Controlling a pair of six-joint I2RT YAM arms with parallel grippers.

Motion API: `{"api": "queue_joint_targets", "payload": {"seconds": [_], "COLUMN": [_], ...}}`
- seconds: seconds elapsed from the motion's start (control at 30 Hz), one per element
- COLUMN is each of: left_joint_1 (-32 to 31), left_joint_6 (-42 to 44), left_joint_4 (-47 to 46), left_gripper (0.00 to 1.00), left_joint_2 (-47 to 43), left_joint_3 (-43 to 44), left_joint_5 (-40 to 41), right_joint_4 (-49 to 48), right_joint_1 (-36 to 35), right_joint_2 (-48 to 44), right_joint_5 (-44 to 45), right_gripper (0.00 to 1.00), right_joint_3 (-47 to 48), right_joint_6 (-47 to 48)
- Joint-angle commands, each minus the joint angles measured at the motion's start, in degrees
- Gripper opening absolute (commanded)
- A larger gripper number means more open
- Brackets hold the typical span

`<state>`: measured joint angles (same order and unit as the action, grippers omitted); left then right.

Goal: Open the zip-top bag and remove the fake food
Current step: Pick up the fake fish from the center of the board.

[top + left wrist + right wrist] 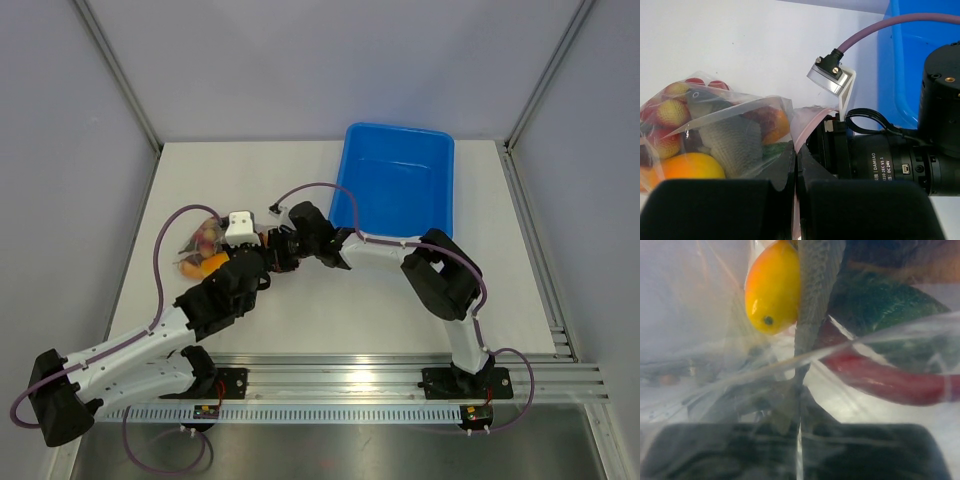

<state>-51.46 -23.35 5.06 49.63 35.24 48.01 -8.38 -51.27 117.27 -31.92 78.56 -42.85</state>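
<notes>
Two grey walls (60, 150) flank white table (330, 320) with zip-top bag (200, 245).

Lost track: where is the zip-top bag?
Top view: the zip-top bag lies left of centre, at the left gripper, left of the blue tub.

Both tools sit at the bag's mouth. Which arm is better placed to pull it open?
Right, probably. The left tool pinches the zip-top bag at its pink edge as an anchor; the right tool can draw back toward the blue tub.
</notes>
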Motion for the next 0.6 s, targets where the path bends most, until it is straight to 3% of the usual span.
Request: {"api": "queue_joint_targets", "payload": {"seconds": [0.0, 0.13, 0.4, 0.57], "left_joint_1": [-0.2, -0.2, -0.2, -0.2], "left_joint_6": [0.0, -0.4, -2.9, -4.0], "left_joint_4": [-5.7, -5.2, -0.6, 0.5], "left_gripper": [0.00, 0.00, 0.00, 0.00], "left_joint_2": [0.0, 0.6, 1.5, 1.7], "left_joint_3": [1.8, 2.0, 2.8, 3.1], "left_joint_5": [1.1, 0.9, 2.6, 3.2], "right_joint_4": [-2.2, -3.2, 3.7, 4.5], "right_joint_1": [0.2, 0.8, 1.7, 3.7], "right_joint_2": [-0.4, -2.2, -7.4, -9.1], "right_joint_5": [-3.0, -1.3, 6.2, 6.2], "right_gripper": [0.00, 0.00, 0.00, 0.00], "right_joint_3": [1.5, -0.3, 0.0, -0.6], "right_joint_6": [-0.7, -0.1, 7.4, 9.3]}}
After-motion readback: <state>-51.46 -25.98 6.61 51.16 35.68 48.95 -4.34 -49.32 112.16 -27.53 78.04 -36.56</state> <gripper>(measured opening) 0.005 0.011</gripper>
